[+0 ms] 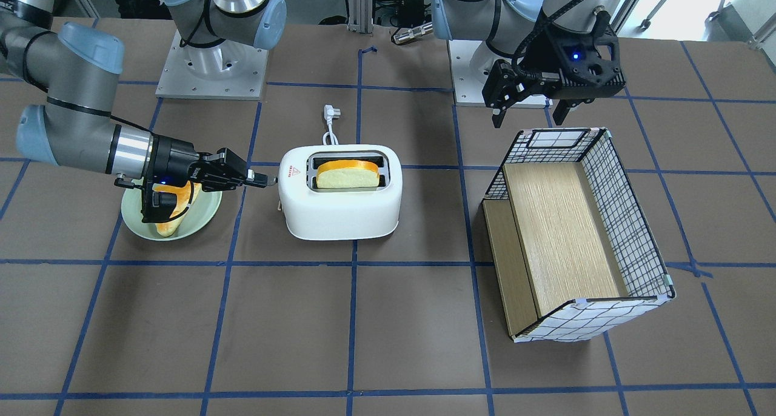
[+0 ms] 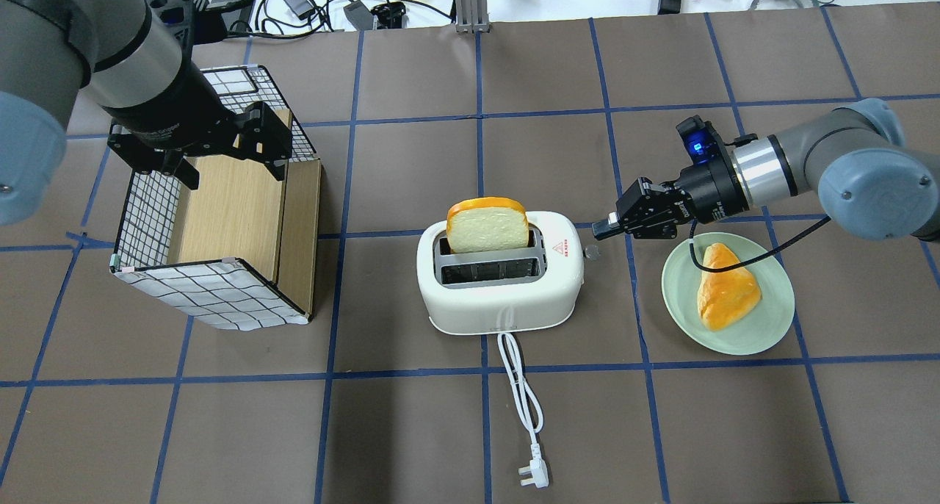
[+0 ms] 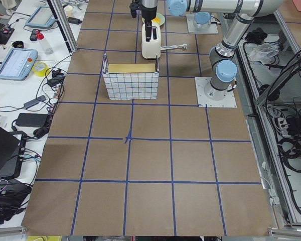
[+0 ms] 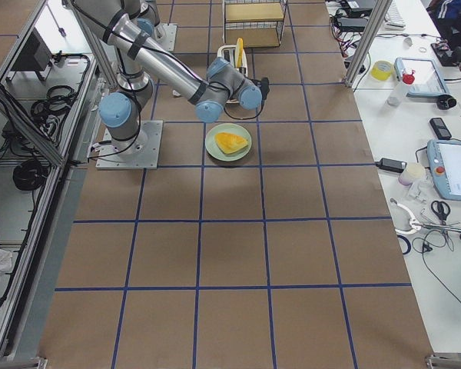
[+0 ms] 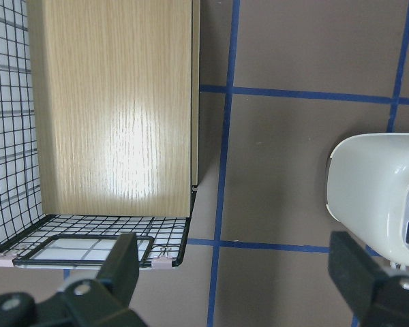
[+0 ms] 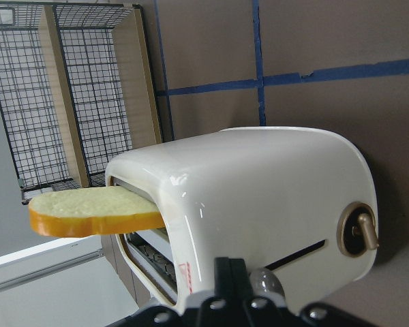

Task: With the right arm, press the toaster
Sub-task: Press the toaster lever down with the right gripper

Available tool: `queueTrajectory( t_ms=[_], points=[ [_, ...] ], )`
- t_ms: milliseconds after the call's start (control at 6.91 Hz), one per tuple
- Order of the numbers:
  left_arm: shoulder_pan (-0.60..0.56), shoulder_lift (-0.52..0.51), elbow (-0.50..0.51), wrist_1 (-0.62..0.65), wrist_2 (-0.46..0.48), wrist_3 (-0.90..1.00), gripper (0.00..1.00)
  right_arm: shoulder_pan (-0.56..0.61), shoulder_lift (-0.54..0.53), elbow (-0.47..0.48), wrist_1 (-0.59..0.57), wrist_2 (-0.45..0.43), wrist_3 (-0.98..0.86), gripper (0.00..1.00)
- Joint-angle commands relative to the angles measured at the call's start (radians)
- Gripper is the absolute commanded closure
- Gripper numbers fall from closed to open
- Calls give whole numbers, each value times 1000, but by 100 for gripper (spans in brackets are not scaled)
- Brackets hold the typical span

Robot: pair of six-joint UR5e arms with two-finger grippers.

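The white toaster [image 2: 499,298] stands at the table's middle, also in the front view [image 1: 339,213]. A bread slice [image 2: 487,225] sticks up from one slot. My right gripper [image 2: 600,232] is shut and empty. It is tilted, pointing at the toaster's end, its tip just above the small grey lever knob [image 2: 590,253]. In the right wrist view the shut fingertips [image 6: 230,269] sit right beside the knob [image 6: 267,283]; I cannot tell if they touch. My left gripper [image 2: 231,170] is open and empty, above the checked wire box [image 2: 213,291].
A green plate [image 2: 771,328] with a bread piece [image 2: 723,294] lies under my right wrist. The toaster's white cord [image 2: 521,386] and plug [image 2: 532,476] trail toward the robot's side. The wire box with wooden shelf [image 1: 564,234] stands on my left side.
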Motion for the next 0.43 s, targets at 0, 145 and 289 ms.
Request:
queueTrajectory(
  t_ms=[0,145,289],
  points=[
    [0,0,0,0,0,0,0,1,1,6,-7,-3,0,100],
    [0,0,0,0,-2,0,0,1,10,8,-11,-4,-3,100],
    [0,0,0,0,-2,0,0,1,12,14,-23,-9,0,100]
  ],
)
